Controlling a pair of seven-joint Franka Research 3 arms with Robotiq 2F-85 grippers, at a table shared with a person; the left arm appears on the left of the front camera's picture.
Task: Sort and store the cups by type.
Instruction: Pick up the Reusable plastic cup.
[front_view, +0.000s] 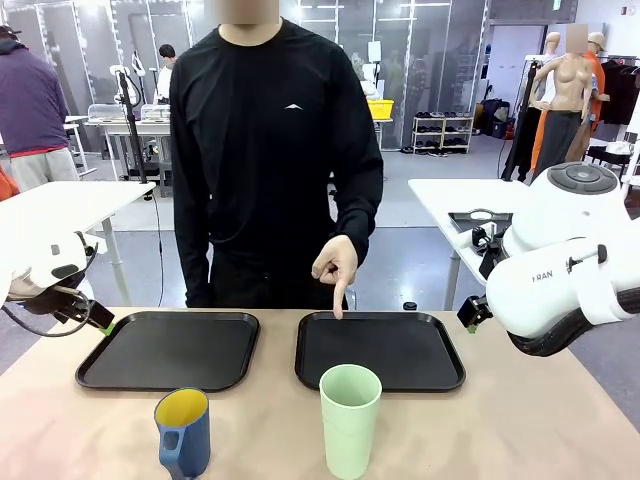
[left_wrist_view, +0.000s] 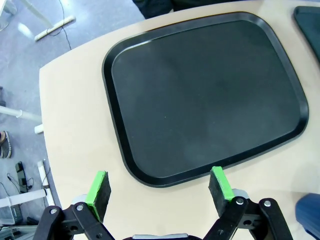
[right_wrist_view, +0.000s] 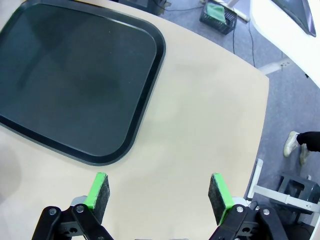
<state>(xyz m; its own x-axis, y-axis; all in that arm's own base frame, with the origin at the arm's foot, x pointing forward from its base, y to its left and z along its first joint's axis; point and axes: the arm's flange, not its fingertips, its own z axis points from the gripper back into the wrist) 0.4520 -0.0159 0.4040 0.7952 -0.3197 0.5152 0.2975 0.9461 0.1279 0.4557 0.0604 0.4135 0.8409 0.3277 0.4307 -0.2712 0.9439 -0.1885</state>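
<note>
A tall mint-green tumbler (front_view: 350, 420) stands at the table's near edge, in front of the right black tray (front_view: 380, 350). Left of it stands a shorter dark blue mug (front_view: 183, 432) with a handle and a yellow inside; a sliver of the blue mug (left_wrist_view: 308, 220) shows in the left wrist view's bottom right corner. My left gripper (left_wrist_view: 160, 189) hangs open above the near left corner of the left tray (left_wrist_view: 205, 95). My right gripper (right_wrist_view: 159, 192) is open too, over bare table beside the right tray (right_wrist_view: 75, 80). A person's hand (front_view: 336, 268) points a finger down at the right tray's far edge.
Both trays lie side by side along the far edge of the tan table (front_view: 520, 430). The person stands at the far side behind them. My left arm (front_view: 50, 275) sits at the left edge and my right arm (front_view: 560, 270) at the right edge, both raised off the table.
</note>
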